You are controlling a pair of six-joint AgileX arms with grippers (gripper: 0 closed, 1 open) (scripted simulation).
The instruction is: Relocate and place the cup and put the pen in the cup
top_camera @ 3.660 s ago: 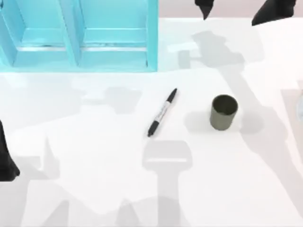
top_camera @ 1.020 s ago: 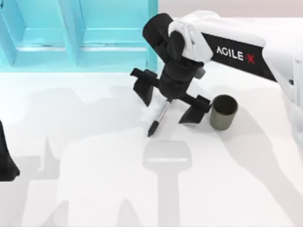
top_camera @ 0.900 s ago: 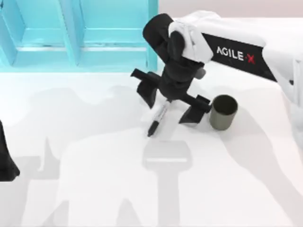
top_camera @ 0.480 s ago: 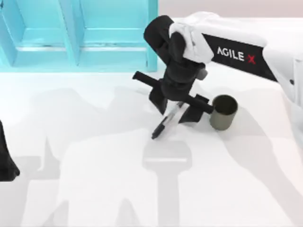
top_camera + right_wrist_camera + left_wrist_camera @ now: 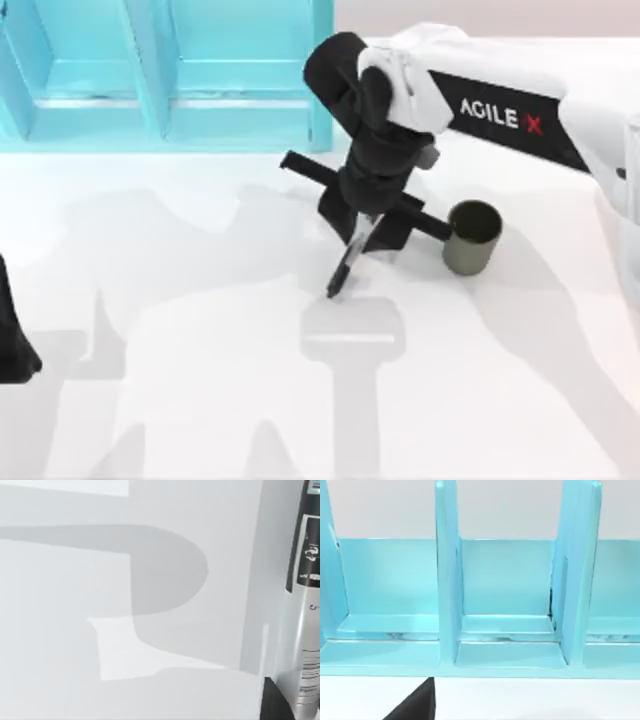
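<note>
The pen (image 5: pixel 344 268), grey-silver with black ends, points down and left from my right gripper (image 5: pixel 366 229), which is shut on its upper part near the middle of the table. Its lower black tip sits near the table surface; I cannot tell whether it touches. In the right wrist view the printed barrel of the pen (image 5: pixel 306 645) runs along the edge. The olive-grey cup (image 5: pixel 472 238) stands upright just right of the gripper, apart from it. My left gripper (image 5: pixel 12 342) is parked at the table's left edge.
A turquoise shelf unit (image 5: pixel 165 75) with open compartments stands at the back left, just behind the right gripper; the left wrist view faces the shelf unit (image 5: pixel 505 605). White table spreads in front and to the left of the pen.
The right gripper's fingers closed from a wide spread onto the pen. The pen swung steeper and its lower tip shifted slightly right. The cup and left arm stayed put.
</note>
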